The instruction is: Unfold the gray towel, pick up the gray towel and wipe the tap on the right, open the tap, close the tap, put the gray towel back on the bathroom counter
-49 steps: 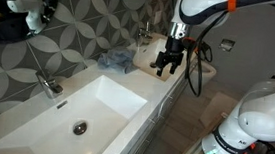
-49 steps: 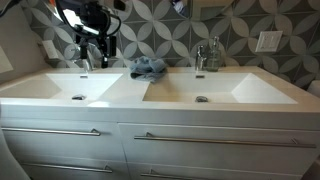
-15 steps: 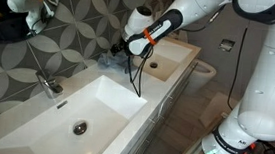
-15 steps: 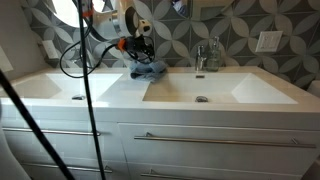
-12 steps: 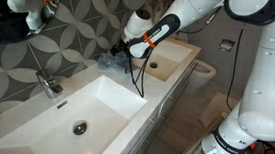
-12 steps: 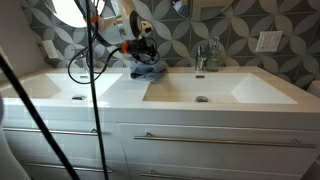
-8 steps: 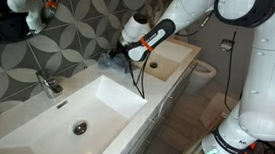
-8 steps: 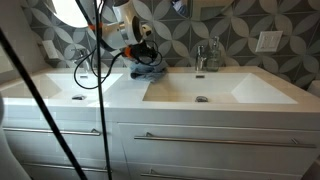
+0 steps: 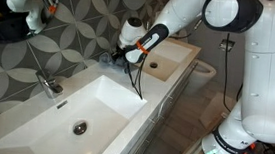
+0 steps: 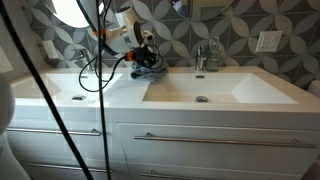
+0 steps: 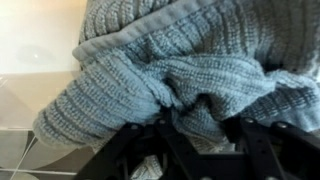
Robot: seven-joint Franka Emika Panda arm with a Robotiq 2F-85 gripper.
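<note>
Just ahead, gray towel (image 11: 170, 80) bunches between jaws.

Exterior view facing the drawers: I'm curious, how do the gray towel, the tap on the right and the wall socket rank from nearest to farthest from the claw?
1. The gray towel, right at the claw, left of mid-picture.
2. The tap, further right, against the tiled wall.
3. The wall socket, far right, higher on the tiles.

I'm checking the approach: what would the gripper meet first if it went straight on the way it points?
The crumpled gray knitted towel: it fills the wrist view right at the gripper, possibly touching it.
</note>
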